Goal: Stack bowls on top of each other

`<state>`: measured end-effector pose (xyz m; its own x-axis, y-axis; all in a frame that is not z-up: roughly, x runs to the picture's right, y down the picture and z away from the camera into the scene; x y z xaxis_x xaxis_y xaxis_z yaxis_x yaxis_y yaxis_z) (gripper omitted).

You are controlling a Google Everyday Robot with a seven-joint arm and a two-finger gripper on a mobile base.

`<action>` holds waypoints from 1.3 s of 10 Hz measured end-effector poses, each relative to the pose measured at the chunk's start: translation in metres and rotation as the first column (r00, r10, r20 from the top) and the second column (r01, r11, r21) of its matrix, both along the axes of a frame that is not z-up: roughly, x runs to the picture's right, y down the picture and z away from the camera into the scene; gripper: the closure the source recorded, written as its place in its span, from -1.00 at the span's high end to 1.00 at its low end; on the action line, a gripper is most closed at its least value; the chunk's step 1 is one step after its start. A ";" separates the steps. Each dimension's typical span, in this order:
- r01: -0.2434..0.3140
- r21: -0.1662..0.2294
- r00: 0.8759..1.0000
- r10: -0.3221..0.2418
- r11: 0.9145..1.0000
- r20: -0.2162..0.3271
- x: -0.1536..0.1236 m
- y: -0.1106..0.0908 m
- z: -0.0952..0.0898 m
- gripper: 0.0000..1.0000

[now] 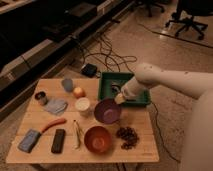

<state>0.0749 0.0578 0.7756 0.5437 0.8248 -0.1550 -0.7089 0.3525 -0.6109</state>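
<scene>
Camera view: the gripper (120, 99) is clamped shut on the purple bowl (106, 112) at its 2 o'clock rim, mid-way across the wooden table (142, 120). The orange bowl (98, 139) sits just beside it at 7 o'clock. A white cup (82, 105) crowds the purple bowl at 9 o'clock, a green tray (104, 87) at 1 o'clock, and a dark berry cluster (128, 137) at 5 o'clock.

Green tray (108, 84), white cup (82, 105), orange fruit (79, 92) on wooden table (142, 122).
</scene>
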 end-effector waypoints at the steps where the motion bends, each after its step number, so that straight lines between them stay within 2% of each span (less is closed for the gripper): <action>1: -0.003 0.009 1.000 0.003 1.000 0.006 0.001 -0.001 -0.003 -1.00; 5: 0.002 0.027 0.997 -0.004 1.000 0.081 -0.008 -0.004 -0.015 -1.00; 7: 0.016 0.022 0.992 -0.018 1.000 0.127 -0.018 -0.002 -0.021 -1.00; 10: 0.052 -0.014 0.976 -0.048 0.999 0.210 -0.033 0.011 -0.025 -1.00; 13: 0.098 -0.056 0.956 -0.079 0.994 0.284 -0.050 0.030 -0.028 -1.00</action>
<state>0.0254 0.0877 0.7475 0.6438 0.7642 -0.0402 -0.4733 0.3564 -0.8056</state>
